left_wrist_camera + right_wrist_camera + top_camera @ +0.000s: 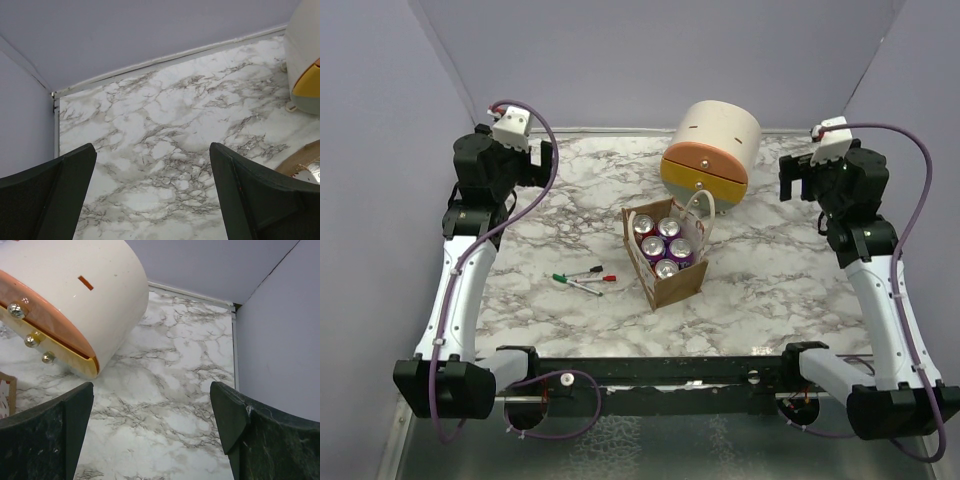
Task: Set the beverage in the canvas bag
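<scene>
canvas bag (670, 288): boxy tan, holds five shiny-topped cans (653, 245) | table (770, 270): veined marble | left end effector (152, 155): spread | right end effector (152, 390): spread

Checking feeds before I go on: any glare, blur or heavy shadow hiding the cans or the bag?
Top external: even light, soft shadows, small glints on the cans in the canvas bag, nothing hidden. Left wrist: marble table sharp, the near fingers dark and featureless. Right wrist: bright glints on the knobs of the drawer unit.

Cans (665, 246) in canvas bag (676, 288); drawer unit (712, 140) behind it; markers (585, 280) left of it.
</scene>
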Controlling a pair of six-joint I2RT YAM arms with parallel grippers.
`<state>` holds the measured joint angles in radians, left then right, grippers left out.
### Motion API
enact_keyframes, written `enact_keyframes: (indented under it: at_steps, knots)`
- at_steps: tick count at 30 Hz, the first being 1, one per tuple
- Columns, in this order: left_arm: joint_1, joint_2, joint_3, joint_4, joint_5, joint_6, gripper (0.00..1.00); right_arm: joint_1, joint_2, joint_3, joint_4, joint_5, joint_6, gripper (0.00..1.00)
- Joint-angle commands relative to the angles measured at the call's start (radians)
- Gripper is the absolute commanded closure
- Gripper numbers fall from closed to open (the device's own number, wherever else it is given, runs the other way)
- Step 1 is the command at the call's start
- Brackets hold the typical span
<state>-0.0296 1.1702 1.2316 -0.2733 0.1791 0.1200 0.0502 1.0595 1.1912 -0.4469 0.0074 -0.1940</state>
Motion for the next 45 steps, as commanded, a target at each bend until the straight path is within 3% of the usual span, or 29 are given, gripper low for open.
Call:
enact_keyframes:
  at_steps: [1,7,16,30,45]
  knots:
    - [0.025,-0.068,-0.024,0.081,0.066,-0.058,0.01,-0.009,-0.07,-0.047,0.039,0.026,0.008,0.0]
    - [0.05,-0.146,-0.041,0.069,0.096,-0.108,0.01,-0.009,-0.189,-0.099,0.035,-0.001,0.01,0.0]
    - [0.078,-0.23,-0.075,0.019,0.256,-0.048,0.01,-0.009,-0.312,-0.172,0.022,-0.017,-0.013,0.0]
    - [0.086,-0.289,-0.105,-0.024,0.147,-0.043,0.01,-0.01,-0.338,-0.133,-0.068,-0.093,-0.046,0.0]
    - [0.088,-0.311,-0.141,-0.026,0.156,-0.054,0.01,-0.026,-0.288,-0.12,-0.089,-0.187,-0.041,0.0]
